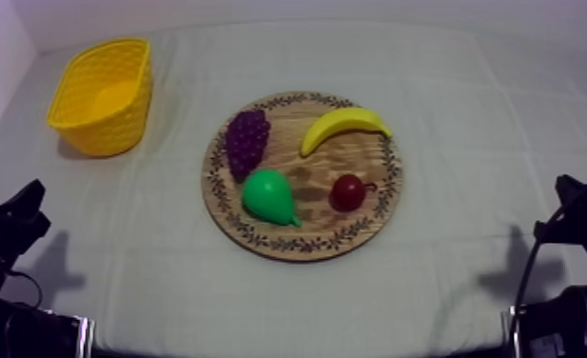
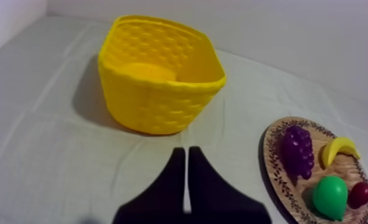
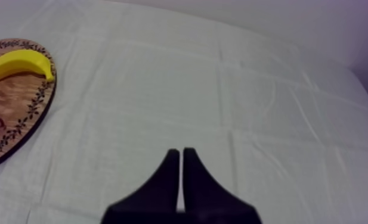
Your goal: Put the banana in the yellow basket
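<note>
Looking at the banana [image 1: 344,127] first: it's on the far right part of the wooden board [image 1: 302,249], lying flat, long axis running roughly left-right, back arched toward the far side. It touches none of the other fruit. The grapes [image 1: 247,141] are just left of it and the small red fruit [image 1: 347,192] is on its near side, so there's room to come down across its middle. The yellow basket [image 1: 116,129] stands well apart at the far left of the desk [image 1: 468,286].

My left arm [image 1: 11,233] and right arm [image 1: 582,214] are parked low at the near corners, aimed toward the far side. My left fingers [image 2: 180,156] are pressed together in a narrow wedge, holding nothing, pointed at the basket's near wall. My right fingers [image 3: 174,156] are the same, closed on nothing, with the banana far ahead and off to their left.

My guess: the right arm is a bit nearer the banana, but the left one sits on the basket's side. Either way the fingers have to open up and turn so they close across the banana's short width, not along its length.
</note>
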Controlling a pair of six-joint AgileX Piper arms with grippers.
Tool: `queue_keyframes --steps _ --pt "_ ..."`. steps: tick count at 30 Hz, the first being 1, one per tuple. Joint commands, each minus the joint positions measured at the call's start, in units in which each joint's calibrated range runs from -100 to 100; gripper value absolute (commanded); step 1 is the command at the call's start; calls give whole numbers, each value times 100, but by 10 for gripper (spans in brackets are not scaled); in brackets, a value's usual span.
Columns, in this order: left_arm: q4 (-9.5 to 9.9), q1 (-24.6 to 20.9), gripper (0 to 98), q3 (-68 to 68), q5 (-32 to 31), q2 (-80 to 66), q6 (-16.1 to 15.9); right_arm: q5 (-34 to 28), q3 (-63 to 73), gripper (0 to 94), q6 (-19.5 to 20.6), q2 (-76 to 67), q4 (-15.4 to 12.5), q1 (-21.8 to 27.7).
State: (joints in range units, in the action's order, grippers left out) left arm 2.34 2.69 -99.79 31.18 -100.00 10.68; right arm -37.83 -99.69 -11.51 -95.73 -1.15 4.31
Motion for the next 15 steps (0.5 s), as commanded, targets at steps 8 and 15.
queue_keyframes --steps 8,15 --pt "-21 31 1 11 201 0 -588 -7 3 3 6 -2 1 6" --pt "-21 31 1 12 205 0 -528 -7 3 3 6 -2 1 6"
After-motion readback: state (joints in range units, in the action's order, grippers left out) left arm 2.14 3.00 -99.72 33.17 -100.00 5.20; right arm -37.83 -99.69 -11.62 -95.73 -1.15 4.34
